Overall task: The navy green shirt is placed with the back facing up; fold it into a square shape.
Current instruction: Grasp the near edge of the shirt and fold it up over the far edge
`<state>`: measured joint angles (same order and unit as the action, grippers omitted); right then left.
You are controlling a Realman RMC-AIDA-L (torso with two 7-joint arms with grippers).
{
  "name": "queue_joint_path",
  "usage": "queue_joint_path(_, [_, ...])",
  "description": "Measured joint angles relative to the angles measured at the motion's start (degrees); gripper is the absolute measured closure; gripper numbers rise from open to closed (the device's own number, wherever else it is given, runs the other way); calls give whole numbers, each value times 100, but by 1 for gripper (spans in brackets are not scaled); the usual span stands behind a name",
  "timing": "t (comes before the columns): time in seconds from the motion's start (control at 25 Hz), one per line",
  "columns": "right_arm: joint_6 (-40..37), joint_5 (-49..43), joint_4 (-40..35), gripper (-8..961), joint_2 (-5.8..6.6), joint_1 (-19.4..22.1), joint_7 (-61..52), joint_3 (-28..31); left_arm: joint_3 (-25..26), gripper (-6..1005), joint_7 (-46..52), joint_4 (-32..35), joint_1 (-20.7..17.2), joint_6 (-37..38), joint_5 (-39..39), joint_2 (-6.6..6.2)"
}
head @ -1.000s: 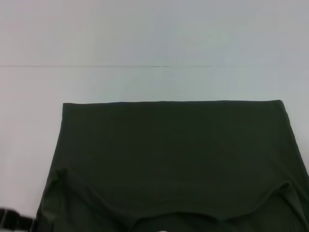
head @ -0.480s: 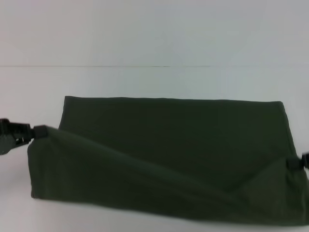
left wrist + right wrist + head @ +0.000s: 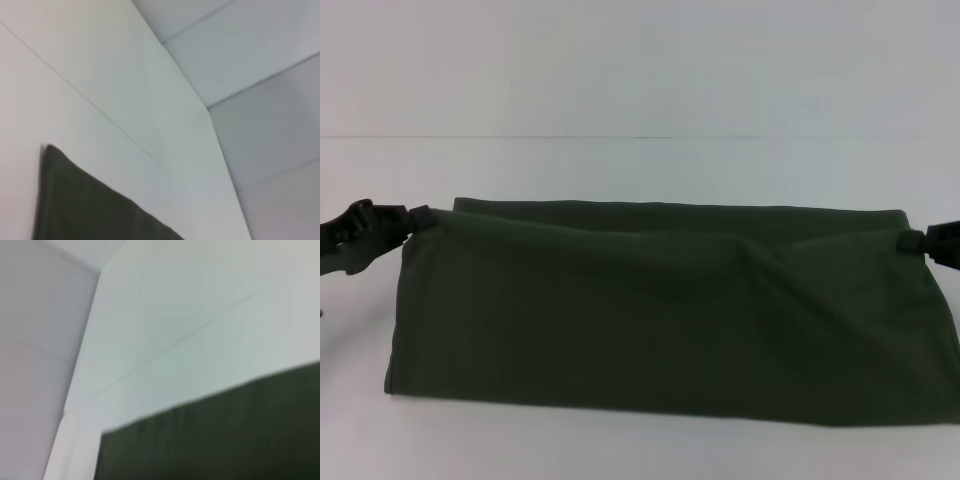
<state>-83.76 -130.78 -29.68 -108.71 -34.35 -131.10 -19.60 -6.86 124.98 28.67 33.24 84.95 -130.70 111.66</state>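
Both grippers, L (image 3: 408,222) & R (image 3: 916,240), have fingers clamped on navy green shirt (image 3: 660,310) corners, carrying its near half over toward the shirt's far hem on the counter (image 3: 640,170). Risk: middle sags, so fold may land uneven.

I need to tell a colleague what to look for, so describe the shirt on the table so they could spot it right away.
On the pale white table in front of the robot lies one wide dark cloth, the navy green shirt. It is doubled over into a broad band, its upper edge held at each end by the left gripper and right gripper. Nothing else on the table is dark olive and plain.
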Motion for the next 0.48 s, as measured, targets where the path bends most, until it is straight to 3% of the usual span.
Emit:
queue_joint_path(0.28, [1005, 353, 12, 837, -327, -20, 206, -14, -13, 964, -489, -30, 149, -953, 452, 362])
queue_joint_path(0.48, [1300, 578, 12, 830, -414, -67, 258, -44, -12, 965, -644, -74, 272, -1347, 585, 425])
